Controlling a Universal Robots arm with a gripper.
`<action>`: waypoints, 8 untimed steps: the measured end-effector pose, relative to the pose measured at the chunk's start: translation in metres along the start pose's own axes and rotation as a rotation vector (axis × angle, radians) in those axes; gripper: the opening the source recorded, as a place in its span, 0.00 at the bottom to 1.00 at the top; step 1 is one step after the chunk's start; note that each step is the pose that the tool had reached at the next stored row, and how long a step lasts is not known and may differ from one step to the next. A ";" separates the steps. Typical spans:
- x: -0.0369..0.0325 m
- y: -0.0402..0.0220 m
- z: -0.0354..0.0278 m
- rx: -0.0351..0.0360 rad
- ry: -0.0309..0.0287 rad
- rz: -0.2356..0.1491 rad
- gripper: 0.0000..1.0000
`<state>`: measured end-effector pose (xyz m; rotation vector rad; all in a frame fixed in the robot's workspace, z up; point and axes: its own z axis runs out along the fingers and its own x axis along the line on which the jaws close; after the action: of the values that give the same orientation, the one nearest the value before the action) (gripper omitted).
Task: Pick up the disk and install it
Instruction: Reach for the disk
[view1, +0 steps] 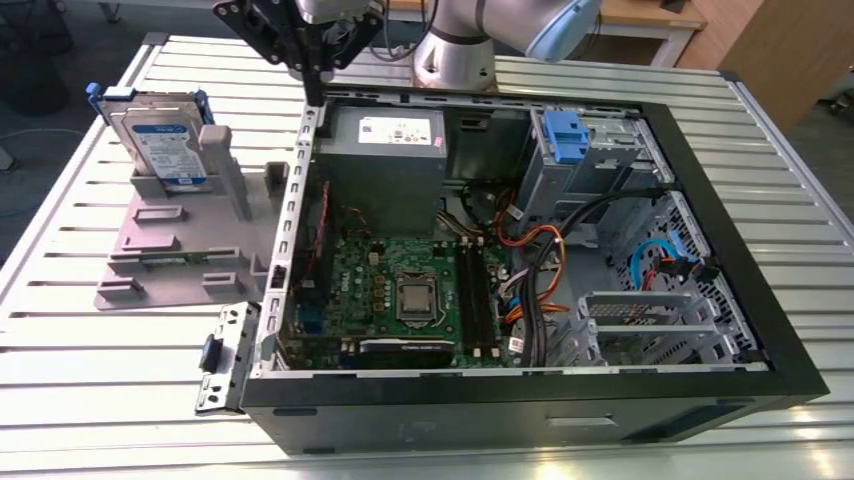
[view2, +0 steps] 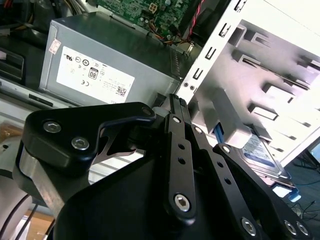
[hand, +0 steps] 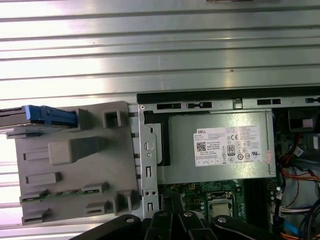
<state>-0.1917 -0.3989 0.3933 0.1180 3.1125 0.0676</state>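
The disk (view1: 163, 140) stands upright on edge in a grey plastic stand (view1: 174, 250) at the exterior view's left, beside the open computer case (view1: 534, 390). It is silver with a white-and-blue label and sits in a blue bracket. In the first wrist view its blue-framed edge (hand: 50, 116) shows at the end of the stand (hand: 75, 165). My black gripper (view1: 316, 93) hangs over the case wall between the stand and the power supply (view1: 387, 150), apart from the disk. Its fingers (view2: 176, 102) look pressed together with nothing between them. The disk (view2: 262, 152) lies well off to the side of them.
The case lies open on a slatted metal table (view1: 107, 350), showing the motherboard (view1: 400, 290), cables (view1: 534, 260) and a drive cage holding a blue bracket (view1: 567, 135). A loose metal bracket (view1: 220, 360) lies by the case's near left corner.
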 end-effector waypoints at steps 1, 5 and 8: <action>0.0003 0.0000 0.0000 0.0000 0.0000 0.000 0.10; 0.0017 -0.0001 0.0000 0.0000 0.0000 0.000 0.10; 0.0026 -0.0002 0.0000 -0.0001 0.0000 0.000 0.10</action>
<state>-0.1944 -0.3990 0.3933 0.1179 3.1125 0.0677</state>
